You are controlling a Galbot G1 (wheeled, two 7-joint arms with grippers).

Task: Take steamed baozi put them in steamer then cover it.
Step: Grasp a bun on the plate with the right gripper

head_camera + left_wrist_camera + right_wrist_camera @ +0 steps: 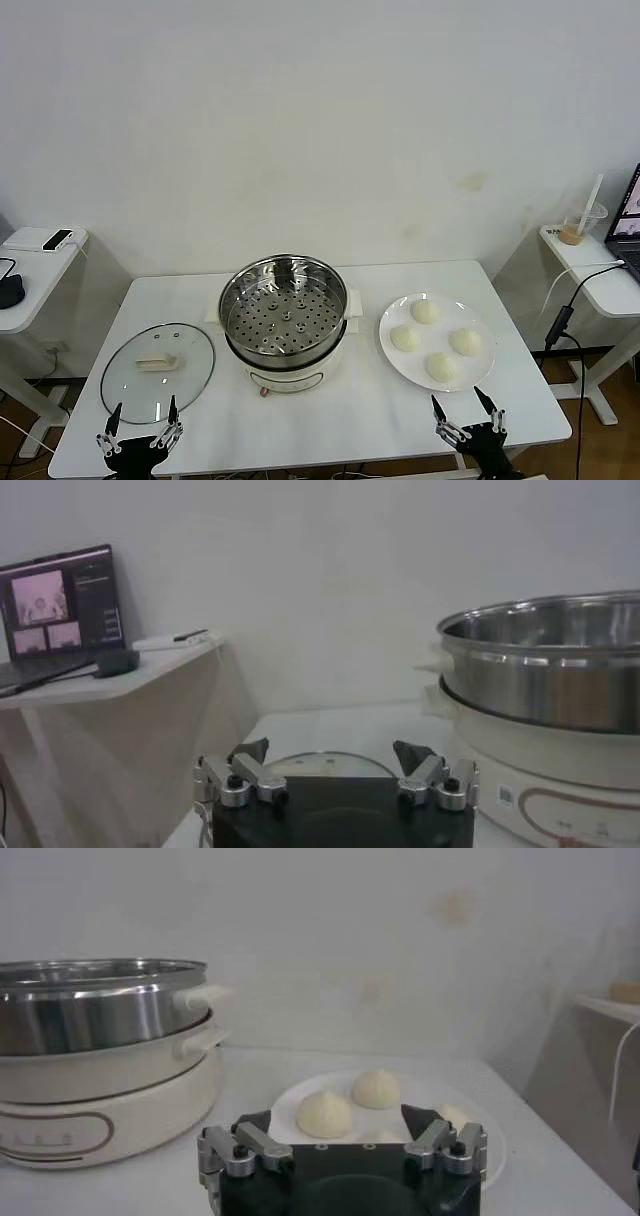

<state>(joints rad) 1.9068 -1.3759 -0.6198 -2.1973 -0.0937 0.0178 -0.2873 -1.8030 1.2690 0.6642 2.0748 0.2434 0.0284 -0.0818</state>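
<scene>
No text, brand, number or sign could be read anywhere in the three views. The steamer carried a small pale label and a thin reddish outlined panel with tiny marks on the front of its white base, but none of it was legible. A laptop screen, on the side desk well apart from the steamer, showed small picture windows and no readable words. The small white device on the other side table bore no markings that could be made out.
</scene>
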